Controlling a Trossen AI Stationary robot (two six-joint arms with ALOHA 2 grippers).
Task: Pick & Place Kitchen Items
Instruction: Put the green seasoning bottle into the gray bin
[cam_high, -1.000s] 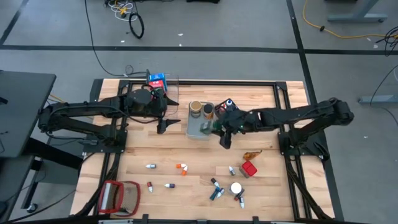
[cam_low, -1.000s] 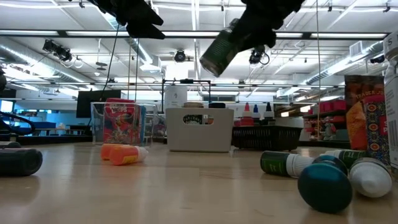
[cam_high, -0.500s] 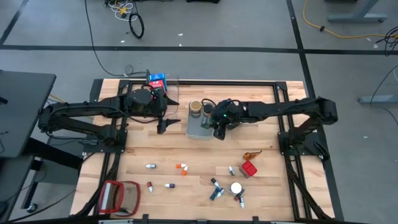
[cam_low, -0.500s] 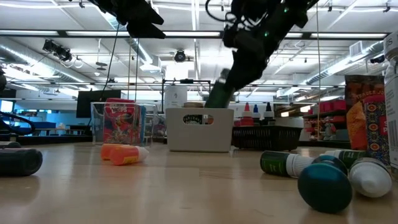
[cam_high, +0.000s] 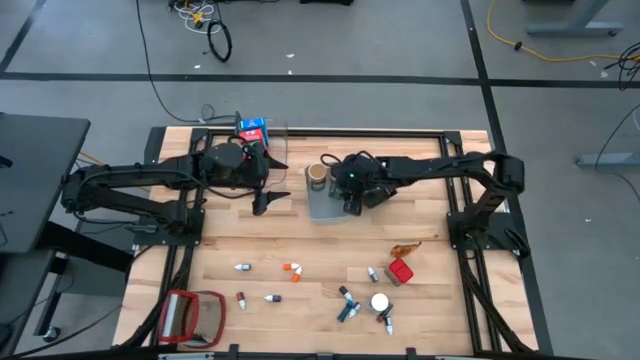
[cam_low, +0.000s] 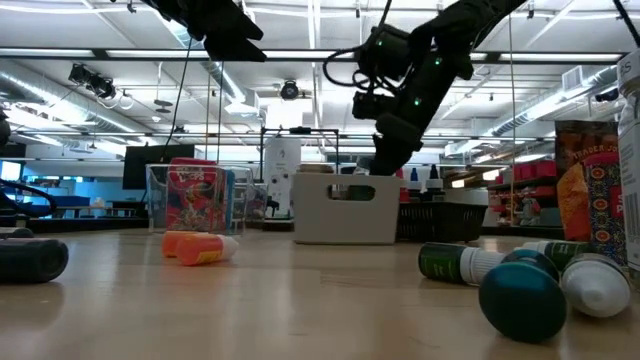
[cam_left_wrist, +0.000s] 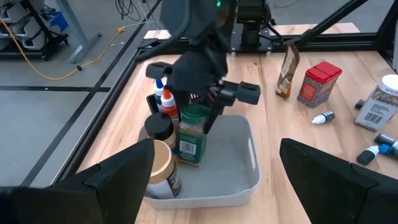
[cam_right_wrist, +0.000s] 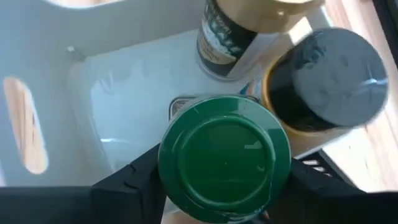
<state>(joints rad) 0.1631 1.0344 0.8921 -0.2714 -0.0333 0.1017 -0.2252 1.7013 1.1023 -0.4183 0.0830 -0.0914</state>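
Right now everything turns on the green-capped jar (cam_left_wrist: 194, 134) and the right tool (cam_left_wrist: 208, 109) directly above it: the jar stands upright inside the grey bin (cam_left_wrist: 242, 180), long axis vertical, with the tool's fingers coming down at a slant on either side of its cap. From the right wrist view the green lid (cam_right_wrist: 224, 163) fills the space between the two dark fingers, which lie close against its rim; they look clamped on it or only just easing off, and I cannot tell for sure whether the base is resting on the bin floor. Inside the bin the jar is just beside a tan-lidded jar (cam_left_wrist: 163, 165) and a black-lidded jar (cam_left_wrist: 158, 127), with a small orange-capped bottle (cam_left_wrist: 166, 102) behind them, so the way out for the tool is straight up along the jar's axis; any sideways drift would likely knock the neighbours. The left tool (cam_high: 268, 195) hangs with its fingers spread wide and nothing between them, just to the side of the bin away from the right arm, near a clear bin (cam_high: 258, 132) holding a carton. More small pieces lie scattered on the bench (cam_high: 320, 255) well away from the grey bin, toward the near edge, among them a red tin (cam_high: 401, 271) and a white-topped jar (cam_high: 380, 301).
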